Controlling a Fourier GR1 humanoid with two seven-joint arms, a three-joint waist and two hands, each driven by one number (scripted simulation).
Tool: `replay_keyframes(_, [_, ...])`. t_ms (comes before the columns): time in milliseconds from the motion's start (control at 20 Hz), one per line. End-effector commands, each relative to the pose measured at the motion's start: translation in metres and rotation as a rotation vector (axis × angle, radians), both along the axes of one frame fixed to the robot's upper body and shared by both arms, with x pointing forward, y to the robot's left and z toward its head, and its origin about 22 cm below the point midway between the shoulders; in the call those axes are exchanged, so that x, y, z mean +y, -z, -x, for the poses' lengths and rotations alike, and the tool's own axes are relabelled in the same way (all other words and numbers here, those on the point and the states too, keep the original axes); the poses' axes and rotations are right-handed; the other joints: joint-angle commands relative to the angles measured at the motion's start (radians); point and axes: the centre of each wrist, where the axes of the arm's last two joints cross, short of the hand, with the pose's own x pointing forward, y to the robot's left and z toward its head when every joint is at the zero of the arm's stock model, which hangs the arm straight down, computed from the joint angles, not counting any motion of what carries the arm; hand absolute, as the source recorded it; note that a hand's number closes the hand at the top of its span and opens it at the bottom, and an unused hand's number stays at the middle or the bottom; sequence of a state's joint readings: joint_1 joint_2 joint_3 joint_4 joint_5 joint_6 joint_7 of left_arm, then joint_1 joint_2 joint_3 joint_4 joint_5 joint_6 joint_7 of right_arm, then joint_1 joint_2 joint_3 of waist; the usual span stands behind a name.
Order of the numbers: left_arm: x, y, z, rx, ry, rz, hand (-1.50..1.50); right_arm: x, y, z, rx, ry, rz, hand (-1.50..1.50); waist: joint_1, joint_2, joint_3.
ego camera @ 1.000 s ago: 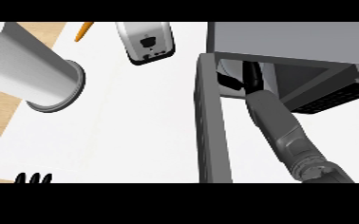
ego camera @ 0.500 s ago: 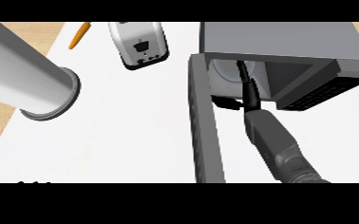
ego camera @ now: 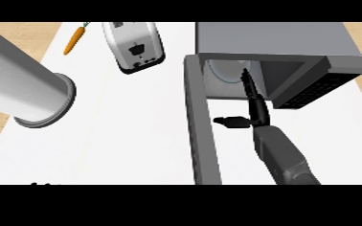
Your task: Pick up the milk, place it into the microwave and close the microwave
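Right hand [ego camera: 256, 110] at open microwave [ego camera: 283, 45]

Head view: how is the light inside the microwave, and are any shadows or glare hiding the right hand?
Head view: the microwave cavity is dim but readable, with a pale round shape visible at its back; the right hand is black with little shading, so its fingers merge into one dark shape at the opening; no glare anywhere; the white counter is evenly lit, with hardly any shadow.

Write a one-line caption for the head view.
Right robot hand draws back from the open microwave; toaster and carrot lie nearby.
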State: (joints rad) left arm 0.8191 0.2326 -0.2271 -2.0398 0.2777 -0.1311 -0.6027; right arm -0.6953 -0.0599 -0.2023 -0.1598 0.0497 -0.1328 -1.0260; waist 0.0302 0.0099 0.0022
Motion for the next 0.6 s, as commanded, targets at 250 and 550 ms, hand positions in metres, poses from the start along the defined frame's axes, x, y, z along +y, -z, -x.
replay_keyframes(250, [0.001,0.010,-0.008,0.048,0.047,-0.036,-1.50,-0.045,0.026,0.042,0.005,-0.043,-0.035,-1.50,-0.032,-0.013,-0.003])
replay_keyframes(550, [-0.015,0.018,-0.010,0.081,0.186,-0.018,-1.50,-0.108,0.020,0.061,-0.016,0.005,-0.021,-1.50,-0.034,-0.013,-0.002])
